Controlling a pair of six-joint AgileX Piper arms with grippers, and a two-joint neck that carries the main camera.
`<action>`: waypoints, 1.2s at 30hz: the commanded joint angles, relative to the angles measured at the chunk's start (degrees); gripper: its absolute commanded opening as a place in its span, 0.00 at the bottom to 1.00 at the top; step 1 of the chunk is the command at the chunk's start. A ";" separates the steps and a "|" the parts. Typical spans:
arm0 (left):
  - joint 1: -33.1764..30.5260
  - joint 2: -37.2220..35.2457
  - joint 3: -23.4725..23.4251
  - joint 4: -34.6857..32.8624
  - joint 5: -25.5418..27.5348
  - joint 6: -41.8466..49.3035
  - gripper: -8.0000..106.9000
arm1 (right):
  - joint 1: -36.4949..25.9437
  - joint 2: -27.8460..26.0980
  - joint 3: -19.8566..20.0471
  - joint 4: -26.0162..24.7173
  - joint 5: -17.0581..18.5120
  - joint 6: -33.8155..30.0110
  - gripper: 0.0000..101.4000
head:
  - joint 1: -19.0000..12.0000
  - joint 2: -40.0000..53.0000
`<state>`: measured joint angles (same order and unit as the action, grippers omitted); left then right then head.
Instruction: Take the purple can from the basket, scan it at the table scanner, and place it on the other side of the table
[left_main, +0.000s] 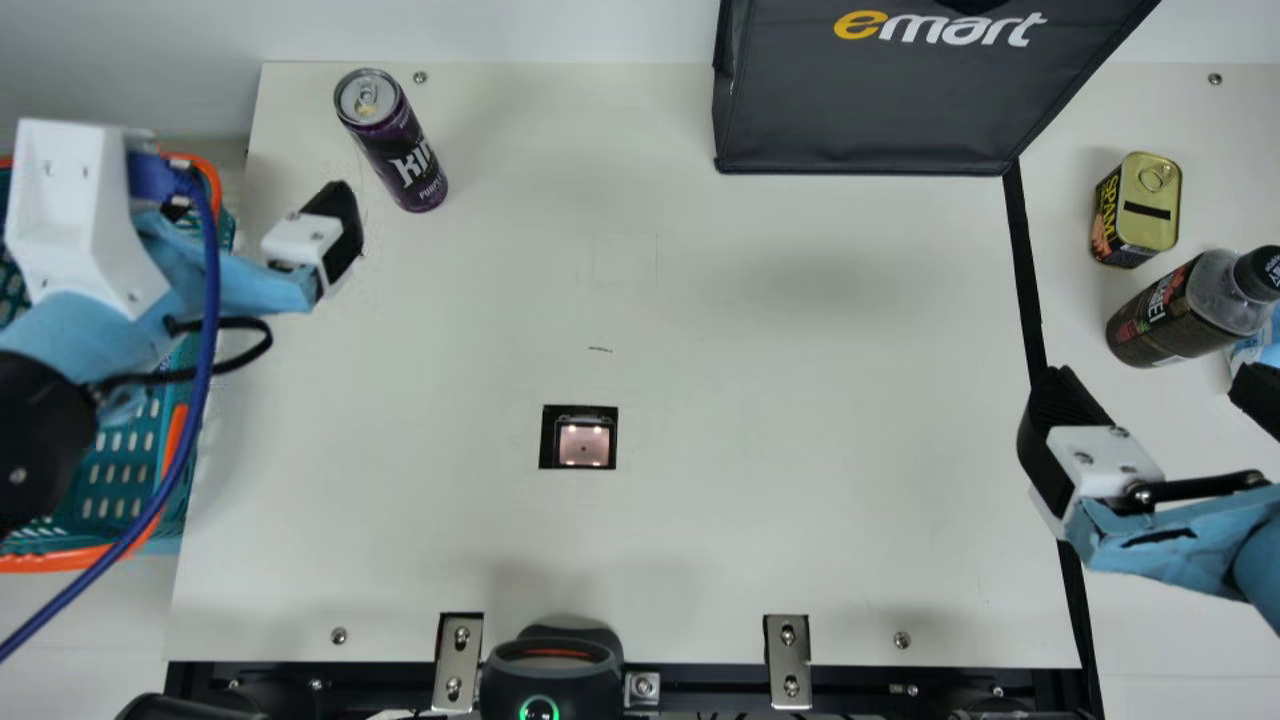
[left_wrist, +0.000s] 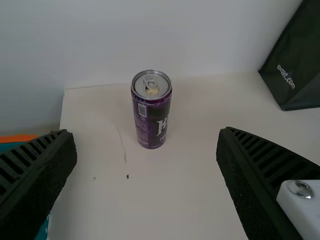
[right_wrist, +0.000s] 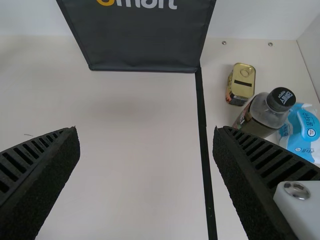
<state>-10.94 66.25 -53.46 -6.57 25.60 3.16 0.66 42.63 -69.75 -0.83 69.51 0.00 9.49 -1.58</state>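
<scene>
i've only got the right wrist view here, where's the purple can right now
Observer: The purple can stands upright on the table, near its far left corner.
Operator: ok is the left gripper holding it
Observer: No, the left gripper is open, with the can standing out beyond its fingertips.
Operator: and which way to the table scanner from there
Observer: The table scanner is nearer the front edge than the can and farther right.

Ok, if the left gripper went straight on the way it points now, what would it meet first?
Probably the purple metal can, upright ahead of the open left gripper; depth is unclear, so the cream tabletop could come first.
</scene>
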 joint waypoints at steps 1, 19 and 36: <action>0.02 2.73 -2.18 -0.31 0.44 0.39 0.85 | 0.00 0.00 0.00 0.00 0.00 0.00 0.94 | -1.57 0.00; 0.65 17.26 -16.72 -2.69 7.73 2.48 0.85 | 0.00 0.00 0.00 0.00 0.00 0.00 0.94 | -1.57 0.00; -1.54 25.83 -25.81 4.23 11.68 -4.58 0.85 | 0.00 0.00 0.00 0.00 -0.05 0.00 0.94 | -1.57 0.00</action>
<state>-12.46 91.87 -79.10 -3.04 37.42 -0.95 0.66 42.63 -69.75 -0.83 69.46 0.00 9.49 -1.67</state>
